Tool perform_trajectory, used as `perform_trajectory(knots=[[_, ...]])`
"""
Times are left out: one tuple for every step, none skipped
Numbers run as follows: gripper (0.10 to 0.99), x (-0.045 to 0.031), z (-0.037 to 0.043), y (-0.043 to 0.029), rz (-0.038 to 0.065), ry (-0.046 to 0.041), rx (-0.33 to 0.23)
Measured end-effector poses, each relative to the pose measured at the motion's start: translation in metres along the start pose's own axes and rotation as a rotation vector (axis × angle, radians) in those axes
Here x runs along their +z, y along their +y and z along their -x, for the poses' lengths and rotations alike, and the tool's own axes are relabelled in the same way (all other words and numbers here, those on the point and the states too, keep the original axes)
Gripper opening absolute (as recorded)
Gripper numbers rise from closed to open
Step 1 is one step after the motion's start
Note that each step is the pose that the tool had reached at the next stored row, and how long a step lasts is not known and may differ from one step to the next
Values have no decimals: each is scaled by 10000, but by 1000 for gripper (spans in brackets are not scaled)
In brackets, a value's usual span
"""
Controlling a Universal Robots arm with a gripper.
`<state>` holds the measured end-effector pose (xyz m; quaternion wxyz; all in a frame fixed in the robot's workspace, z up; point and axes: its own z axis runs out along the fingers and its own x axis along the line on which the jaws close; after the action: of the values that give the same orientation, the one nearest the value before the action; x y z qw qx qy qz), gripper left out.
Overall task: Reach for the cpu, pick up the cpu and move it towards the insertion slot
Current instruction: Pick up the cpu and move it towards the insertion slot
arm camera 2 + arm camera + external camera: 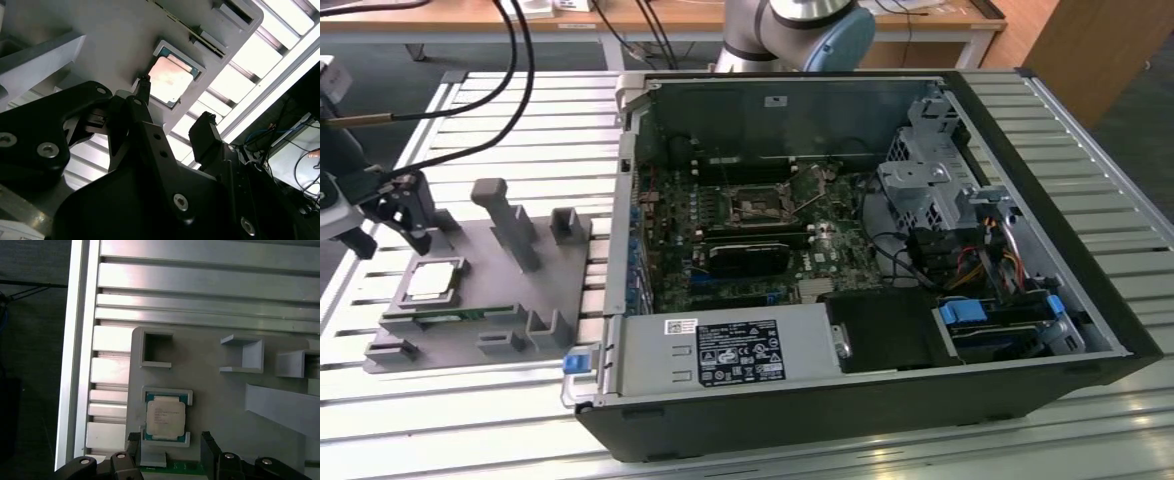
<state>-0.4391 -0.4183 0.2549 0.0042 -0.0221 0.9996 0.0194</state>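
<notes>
The cpu [434,280] is a flat square chip with a silvery top, lying in a raised frame on the grey holder plate [507,300] at the exterior view's left. My gripper [394,240] hangs just above and beside it, apart from it, open with nothing between its black fingers. Both wrist views show the cpu [170,80] [165,415] lying beyond the two spread fingertips of the gripper [175,117] [170,440]. The insertion slot [758,205] is a small dark square socket with a metal frame on the motherboard inside the open computer case.
The open black computer case [1067,200] takes up the middle and right of the slatted aluminium table [480,420]. Upright grey posts [507,225] rise from the holder plate near the cpu. A thin green memory stick [454,318] lies along the plate's edge. Black cables [507,90] hang over the table.
</notes>
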Motion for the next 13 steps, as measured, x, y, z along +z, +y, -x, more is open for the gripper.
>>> perform_trajectory(knots=[[588,8,6,-1,-1,-2,-1],[588,15,8,-1,-1,-3,-1],[588,22,9,-1,0,-7,0],[588,28,9,-1,0,-11,0],[588,35,10,-1,-1,-15,0],[588,41,10,-2,-1,-16,0],[588,49,11,-2,-1,-17,-1],[588,56,11,-2,-1,-17,-1],[588,63,11,-3,-2,-18,-1],[588,72,11,-3,-1,-21,-1],[588,82,11,-4,-2,-21,-1],[588,94,11,-5,-2,-21,-1],[588,107,11,-6,-2,-22,-1]])
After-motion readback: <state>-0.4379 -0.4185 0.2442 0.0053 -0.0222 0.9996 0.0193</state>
